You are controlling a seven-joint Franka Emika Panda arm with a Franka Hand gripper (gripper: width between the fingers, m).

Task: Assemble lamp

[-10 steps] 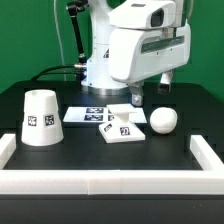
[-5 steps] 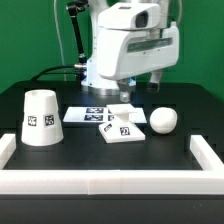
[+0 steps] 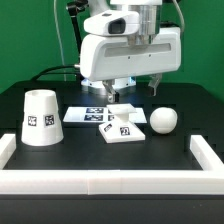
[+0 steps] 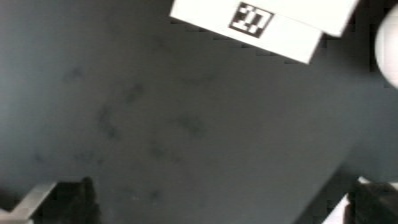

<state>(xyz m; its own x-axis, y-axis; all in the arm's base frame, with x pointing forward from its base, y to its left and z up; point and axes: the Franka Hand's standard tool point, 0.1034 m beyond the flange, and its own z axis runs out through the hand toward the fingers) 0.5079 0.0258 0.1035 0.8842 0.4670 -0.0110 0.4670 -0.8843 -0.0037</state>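
The lamp's square base point(image 3: 123, 127) stands on the black table with tags on its sloping sides. The ball bulb point(image 3: 163, 120) rests just to its right in the exterior view. The tapered shade point(image 3: 40, 117) stands wide end down at the exterior view's left. My gripper point(image 3: 133, 92) hangs open and empty above and behind the base, touching nothing. In the wrist view the base point(image 4: 258, 22) and a sliver of the bulb point(image 4: 390, 50) show beyond my gripper point(image 4: 214, 205), and only bare table lies between the two dark fingertips point(image 4: 63, 200).
The marker board point(image 3: 88, 114) lies flat behind the base, partly under the arm. A white rail point(image 3: 110, 182) borders the table's front, with further rails at the left point(image 3: 6, 150) and right point(image 3: 210, 155) sides.
The arm has moved toward the exterior view's left and lowered slightly, bringing the open gripper from above the bulb side to behind the base. The parts have not moved.
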